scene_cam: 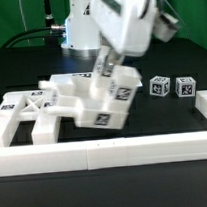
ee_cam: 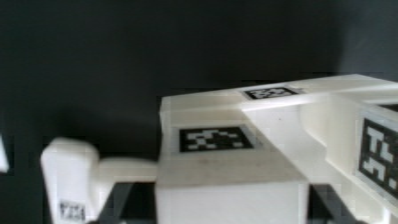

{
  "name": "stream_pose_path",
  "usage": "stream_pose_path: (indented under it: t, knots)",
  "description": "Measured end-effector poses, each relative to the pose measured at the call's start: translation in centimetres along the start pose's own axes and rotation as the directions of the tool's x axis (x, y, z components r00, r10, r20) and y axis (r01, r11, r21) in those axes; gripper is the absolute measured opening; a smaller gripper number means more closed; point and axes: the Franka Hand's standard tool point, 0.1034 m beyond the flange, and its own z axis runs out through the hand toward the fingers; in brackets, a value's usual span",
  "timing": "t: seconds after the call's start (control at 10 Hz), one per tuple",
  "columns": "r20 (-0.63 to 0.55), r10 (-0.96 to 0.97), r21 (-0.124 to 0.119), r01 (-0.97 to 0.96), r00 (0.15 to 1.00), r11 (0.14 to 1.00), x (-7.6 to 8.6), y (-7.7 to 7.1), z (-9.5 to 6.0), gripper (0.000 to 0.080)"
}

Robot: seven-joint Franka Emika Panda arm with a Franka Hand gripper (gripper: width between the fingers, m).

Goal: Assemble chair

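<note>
The chair's white blocky parts [scene_cam: 91, 100] are joined and held up over the table's middle, carrying black-and-white tags and tilted a little. My gripper [scene_cam: 106, 71] holds this structure and carries it. In the wrist view a white block with tags [ee_cam: 222, 150] fills the whole gap between my gripper's [ee_cam: 221, 205] dark fingers [ee_cam: 128, 200], which press on its two sides. A white bar end [ee_cam: 71, 165] sticks out beside it. Two small tagged white pieces [scene_cam: 158, 87] [scene_cam: 183, 86] stand apart at the exterior view's right.
A long low white border wall [scene_cam: 115, 151] runs along the front and turns back at both ends. A flat white tagged piece [scene_cam: 16, 103] lies at the exterior view's left, partly behind the structure. Dark table surface lies behind.
</note>
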Motion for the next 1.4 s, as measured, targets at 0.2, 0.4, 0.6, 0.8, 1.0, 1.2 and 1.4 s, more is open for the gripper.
stream_pose_path:
  t: [0.2, 0.4, 0.6, 0.8, 1.0, 1.2, 1.4]
  knots:
    - [-0.100, 0.001, 0.002, -0.001, 0.995, 1.000, -0.8, -0.1, -0.3, 0.0289]
    - [-0.177, -0.012, -0.014, 0.009, 0.984, 1.000, -2.4, -0.1, 0.7, 0.0289]
    - [-0.277, -0.049, -0.050, 0.036, 0.960, 0.998, -3.3, 0.2, 0.9, 0.0289]
    - [-0.435, -0.087, -0.113, 0.042, 0.896, 0.993, -2.3, 0.9, -1.7, 0.0289]
    - [-0.573, -0.083, -0.099, 0.032, 0.816, 0.995, -3.6, 1.0, -1.1, 0.0289]
    - [-0.652, -0.128, -0.125, 0.060, 0.747, 0.990, -5.1, 1.6, 1.4, 0.0289]
    - [-0.658, -0.130, -0.120, 0.068, 0.742, 0.990, -4.9, 1.4, 1.8, 0.0572]
